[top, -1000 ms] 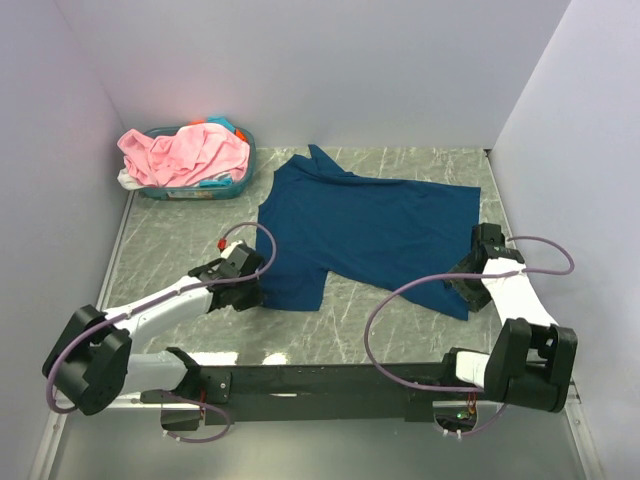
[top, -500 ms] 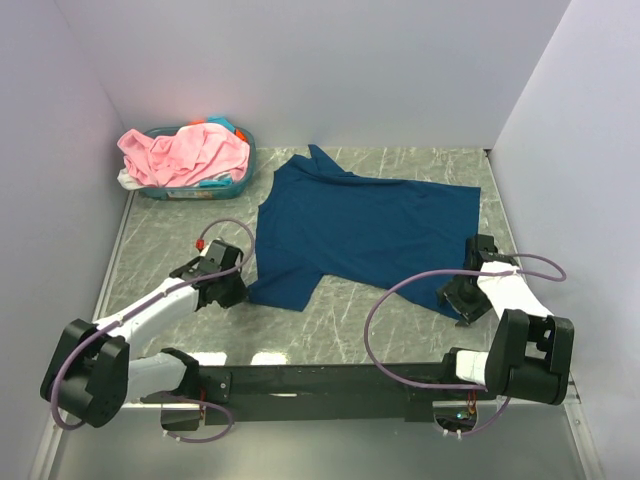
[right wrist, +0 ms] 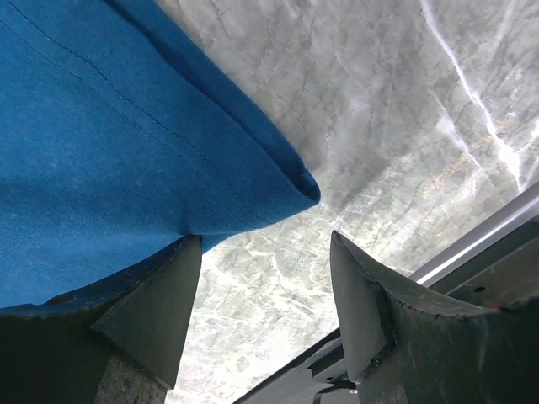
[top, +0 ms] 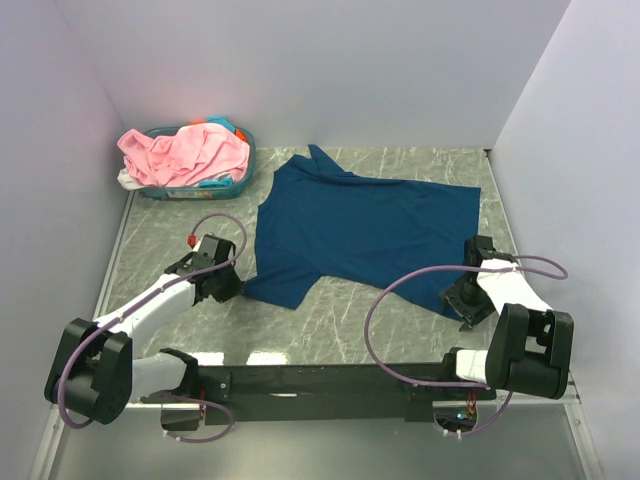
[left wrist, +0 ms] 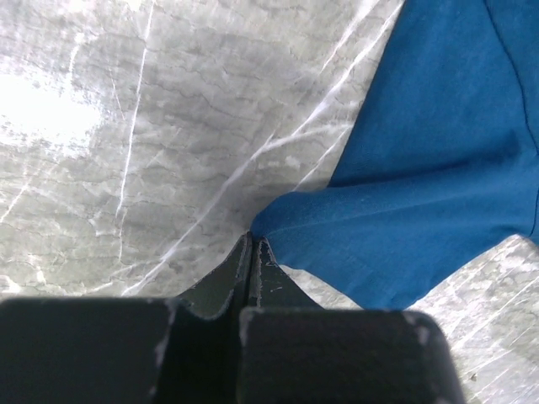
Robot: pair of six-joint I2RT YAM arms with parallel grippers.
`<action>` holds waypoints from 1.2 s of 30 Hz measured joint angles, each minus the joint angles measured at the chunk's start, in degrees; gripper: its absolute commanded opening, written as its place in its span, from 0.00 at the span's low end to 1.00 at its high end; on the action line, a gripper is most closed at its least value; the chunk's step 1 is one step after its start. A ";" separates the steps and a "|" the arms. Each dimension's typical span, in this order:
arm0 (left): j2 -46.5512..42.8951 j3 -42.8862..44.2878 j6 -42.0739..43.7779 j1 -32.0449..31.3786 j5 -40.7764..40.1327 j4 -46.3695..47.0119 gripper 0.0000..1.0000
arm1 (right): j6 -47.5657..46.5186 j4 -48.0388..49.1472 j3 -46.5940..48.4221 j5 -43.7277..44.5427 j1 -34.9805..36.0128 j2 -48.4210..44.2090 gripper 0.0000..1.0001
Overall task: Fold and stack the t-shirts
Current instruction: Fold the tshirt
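left jaws pinching navy t-shirt [top: 370, 225] hem | right jaws open at corner | risk — thin pinch slipping, cloth bunching

Bright, even light — white glare on the table [left wrist: 42, 109], jaws softly blurred.
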 measured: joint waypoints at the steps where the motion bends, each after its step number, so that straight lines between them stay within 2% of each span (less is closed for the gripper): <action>1: 0.00 0.02 0.00 0.13 0.00 0.00 0.00 | 0.07 -0.20 0.20 0.17 0.00 0.07 0.69; 10: 0.00 0.02 0.13 1.46 -0.39 -0.61 0.00 | 0.46 -1.25 1.05 1.66 0.00 0.04 0.69; 18: -0.02 0.13 1.29 2.71 -0.87 -1.29 0.00 | 1.03 -1.86 1.05 1.86 0.00 0.24 0.62; 30: -0.22 0.13 1.44 2.89 -0.90 -1.51 0.00 | 1.90 0.37 1.03 1.38 0.00 3.80 0.38; 34: -0.28 0.33 1.44 2.89 -0.90 -1.73 0.00 | 1.84 0.90 1.05 1.03 0.00 3.89 0.24; 36: -0.31 0.81 1.46 2.89 -0.90 -2.14 0.00 | 1.66 1.07 1.05 0.98 0.00 3.89 0.20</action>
